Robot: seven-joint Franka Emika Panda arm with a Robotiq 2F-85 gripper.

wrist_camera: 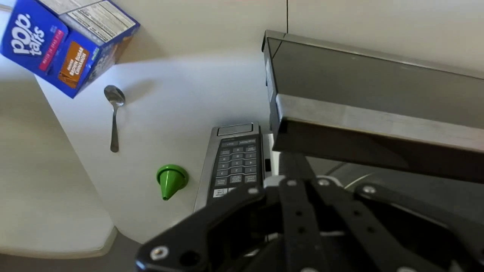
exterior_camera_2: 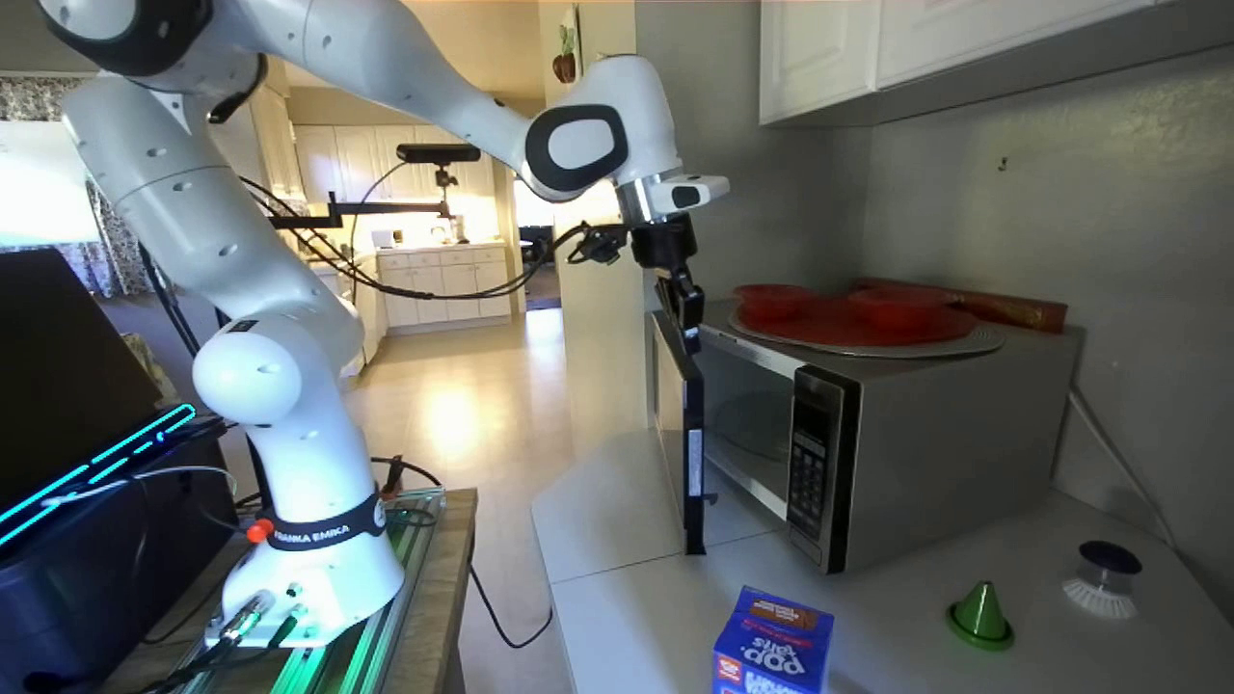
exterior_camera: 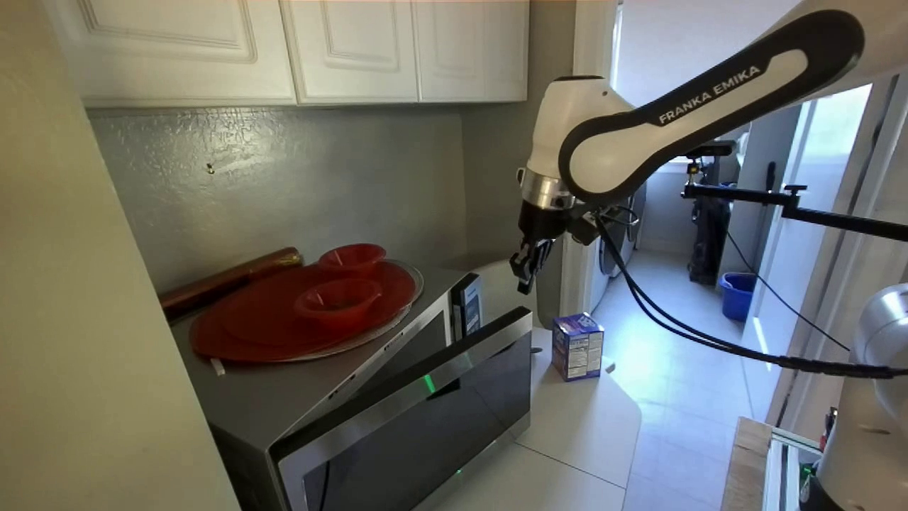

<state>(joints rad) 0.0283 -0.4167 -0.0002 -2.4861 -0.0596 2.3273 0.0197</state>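
My black gripper (exterior_camera: pixel 525 282) is shut, its fingers together and nothing seen between them. It points down by the free upper corner of a microwave door (exterior_camera: pixel 425 426), which stands partly open. In the wrist view the fingertips (wrist_camera: pixel 297 162) lie beside the door's dark inner edge (wrist_camera: pixel 363 147), on the side of the oven opening. Whether they touch the door I cannot tell. The silver microwave (exterior_camera_2: pixel 954 463) shows its keypad (wrist_camera: pixel 237 160) left of the gripper in the wrist view. Part of the cavity is visible behind the fingers.
Red bowls (exterior_camera: pixel 339 301) and a red mat (exterior_camera: pixel 248 326) lie on the microwave, with a long roll (exterior_camera: pixel 234 280) behind. On the counter are a blue Pop-Tarts box (exterior_camera_2: pixel 771 646), a spoon (wrist_camera: pixel 114 121), a green cone (exterior_camera_2: pixel 981 617) and a brush (exterior_camera_2: pixel 1104 578). White cabinets (exterior_camera: pixel 347 53) hang above.
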